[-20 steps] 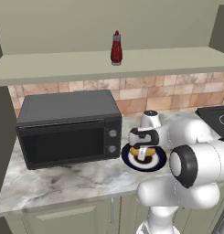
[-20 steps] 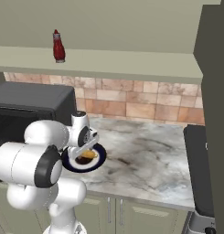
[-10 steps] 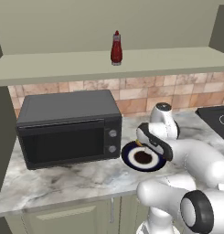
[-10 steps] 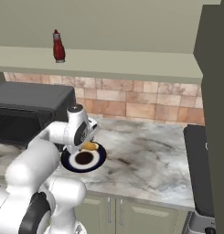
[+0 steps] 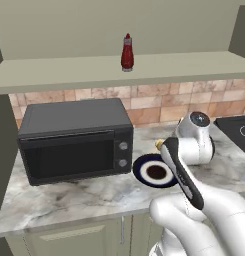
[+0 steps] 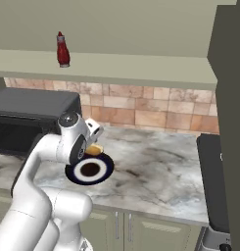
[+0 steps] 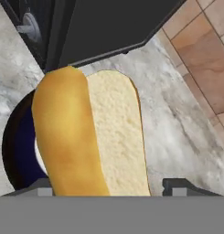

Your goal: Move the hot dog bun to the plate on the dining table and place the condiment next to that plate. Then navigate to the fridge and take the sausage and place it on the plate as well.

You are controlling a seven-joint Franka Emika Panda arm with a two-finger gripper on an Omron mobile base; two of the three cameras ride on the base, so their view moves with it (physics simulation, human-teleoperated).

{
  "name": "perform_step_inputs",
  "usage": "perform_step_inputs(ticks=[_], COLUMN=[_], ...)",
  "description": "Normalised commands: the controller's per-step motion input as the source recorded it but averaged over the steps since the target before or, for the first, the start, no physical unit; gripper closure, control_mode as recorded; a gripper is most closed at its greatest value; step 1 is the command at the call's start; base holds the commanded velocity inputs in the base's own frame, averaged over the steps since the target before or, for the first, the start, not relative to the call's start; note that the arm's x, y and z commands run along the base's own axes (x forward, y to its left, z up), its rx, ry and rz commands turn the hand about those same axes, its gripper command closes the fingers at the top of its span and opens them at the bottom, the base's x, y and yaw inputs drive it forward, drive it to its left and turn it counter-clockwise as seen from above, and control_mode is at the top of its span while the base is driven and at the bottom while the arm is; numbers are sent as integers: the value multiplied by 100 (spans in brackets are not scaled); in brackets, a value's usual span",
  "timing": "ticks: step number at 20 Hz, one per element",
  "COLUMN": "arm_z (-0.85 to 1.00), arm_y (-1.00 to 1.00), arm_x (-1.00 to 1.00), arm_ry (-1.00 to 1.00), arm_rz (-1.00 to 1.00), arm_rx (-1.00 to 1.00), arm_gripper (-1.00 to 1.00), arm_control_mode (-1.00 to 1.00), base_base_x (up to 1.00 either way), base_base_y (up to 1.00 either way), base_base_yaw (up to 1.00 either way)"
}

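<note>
Microwave [image 5: 76, 140] crowds the left, dark blue plate [image 5: 144, 167] beside it near the counter front edge [image 5: 69, 222], open marble [image 6: 156, 162] to the right. Hot dog bun [image 7: 93, 137] sits between the gripper [image 7: 109, 185] tips, jaws wide around it, over the plate's back rim. Arm bent low. Condiment [image 5: 127, 52] on shelf [image 5: 69, 72] above.

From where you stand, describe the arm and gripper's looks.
The arm is glossy white with rounded, bulbous links; a dark strip runs along one link and grey-black round caps mark the joints. The gripper ends in two small dark, blocky fingertips. No cables show.
</note>
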Motion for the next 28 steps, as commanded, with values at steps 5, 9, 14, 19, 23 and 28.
perform_step_inputs(ticks=[5, 9, 14, 19, 23, 28], arm_z=[77, 65, 51, 35, 5, -11], arm_y=[0, -3, -9, -17, -6, 14], arm_x=[-39, -54, -56, -68, -66, -14], arm_ry=[-20, -27, -21, -27, -26, -2], arm_rz=[-10, -9, -4, -6, -2, 3], arm_rx=[0, 0, 0, 0, 0, -5], arm_gripper=[100, 100, 100, 100, 100, 100], arm_control_mode=[-100, -100, -100, -100, -100, -100], base_base_x=[0, 0, 0, 0, 0, 0], base_base_y=[0, 0, 0, 0, 0, 0], base_base_yaw=[0, 0, 0, 0, 0, 0])
